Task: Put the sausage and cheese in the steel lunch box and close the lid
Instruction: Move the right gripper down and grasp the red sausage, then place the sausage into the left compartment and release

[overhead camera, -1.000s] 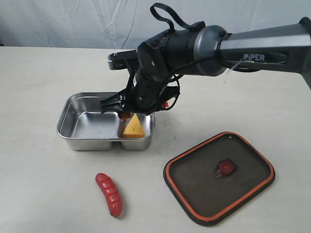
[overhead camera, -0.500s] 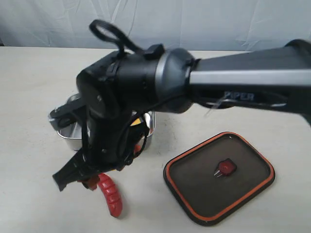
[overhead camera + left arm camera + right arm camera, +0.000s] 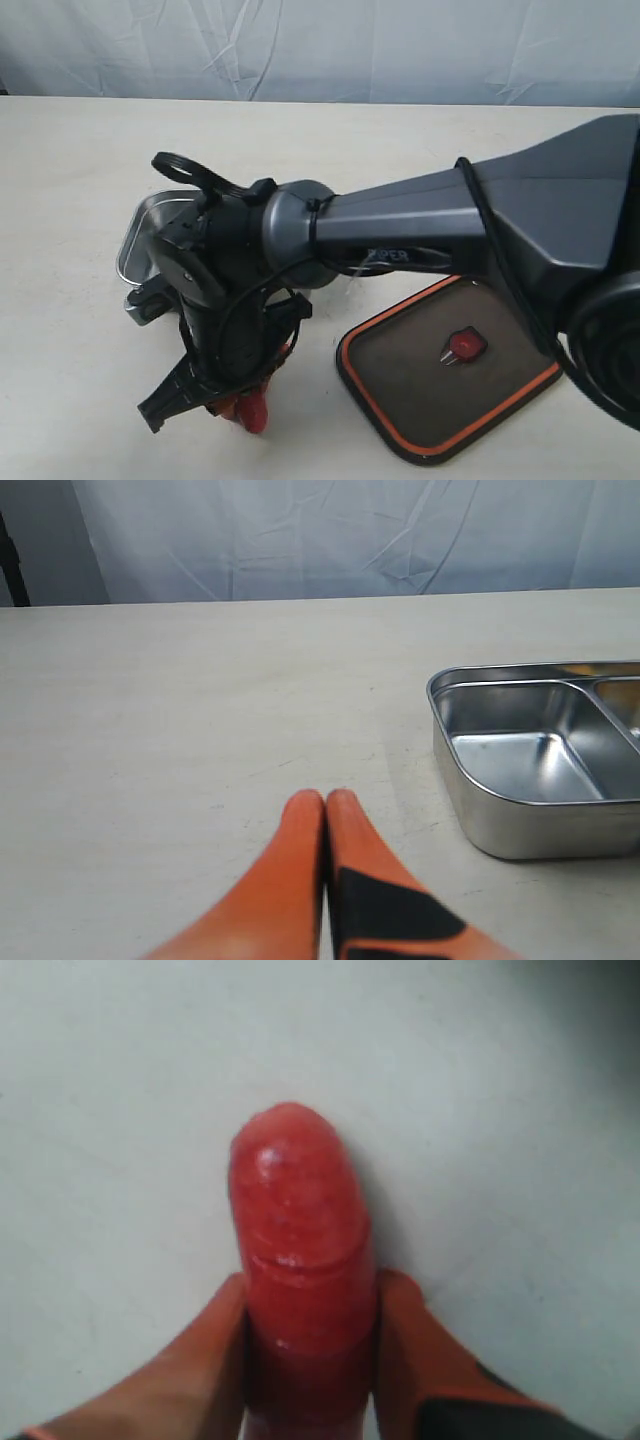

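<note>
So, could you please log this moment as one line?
right gripper: shut on sausage | left gripper: shut, empty | lid: off steel lunch box

Grey-black arm (image 3: 420,225), PIPER lettering (image 3: 391,255), looped black cable (image 3: 190,168); orange jaws.

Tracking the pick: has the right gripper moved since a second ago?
Yes. The right gripper went from the steel lunch box down the view to the sausage.

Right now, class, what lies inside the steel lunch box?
The steel lunch box shows one compartment, and it is empty. The other compartment runs off the left wrist view's edge, and the right arm covers it in the exterior view, so its contents cannot be seen.
</note>
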Robot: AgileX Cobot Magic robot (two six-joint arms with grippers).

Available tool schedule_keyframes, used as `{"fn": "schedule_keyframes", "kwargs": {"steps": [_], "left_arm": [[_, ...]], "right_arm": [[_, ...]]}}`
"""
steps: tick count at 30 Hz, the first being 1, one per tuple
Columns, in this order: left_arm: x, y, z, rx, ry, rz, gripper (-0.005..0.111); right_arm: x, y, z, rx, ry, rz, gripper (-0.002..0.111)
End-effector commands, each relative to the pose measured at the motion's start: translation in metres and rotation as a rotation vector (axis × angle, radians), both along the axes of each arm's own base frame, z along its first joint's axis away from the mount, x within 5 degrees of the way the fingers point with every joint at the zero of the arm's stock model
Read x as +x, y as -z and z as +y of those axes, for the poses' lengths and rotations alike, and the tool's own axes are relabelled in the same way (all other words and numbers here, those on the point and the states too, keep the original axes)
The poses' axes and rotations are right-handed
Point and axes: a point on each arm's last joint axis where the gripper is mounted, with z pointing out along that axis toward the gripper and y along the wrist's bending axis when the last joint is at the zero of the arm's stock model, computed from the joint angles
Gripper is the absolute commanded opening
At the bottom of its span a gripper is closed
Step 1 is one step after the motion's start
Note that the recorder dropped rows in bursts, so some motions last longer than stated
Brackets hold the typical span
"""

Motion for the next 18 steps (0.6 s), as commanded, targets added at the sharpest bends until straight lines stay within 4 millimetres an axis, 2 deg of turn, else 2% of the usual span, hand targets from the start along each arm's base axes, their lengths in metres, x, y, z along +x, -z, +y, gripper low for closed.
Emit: {"fn": "schedule_keyframes", "kwargs": {"steps": [1,3,6,10,13,16,18], "left_arm": [[0.0,0.0,0.0,0.0,-0.006,-0.012,0.0],[0.0,0.0,0.0,0.0,-0.006,-0.012,0.0],[0.0,0.0,0.0,0.0,-0.006,-0.012,0.0],[0.0,0.0,0.0,0.0,-0.006,-0.012,0.0],[0.0,0.0,0.0,0.0,-0.006,-0.012,0.0],[0.0,0.0,0.0,0.0,-0.006,-0.012,0.0],[0.0,0.0,0.0,0.0,-0.006,-0.012,0.0]], "right_arm": [[0.002,-0.01,0.0,0.015,-0.016,-0.023,0.001],[0.003,-0.026,0.002,0.059,-0.016,-0.042,0.0],[0.008,-0.062,0.008,0.159,-0.025,-0.102,0.0],[0.031,-0.106,0.02,0.304,-0.08,-0.321,0.0],[0.058,-0.111,0.024,0.351,-0.018,-0.341,0.0],[0.086,-0.103,0.023,0.362,0.06,-0.31,0.0],[0.096,-0.096,0.027,0.398,0.072,-0.274,0.0]]}}
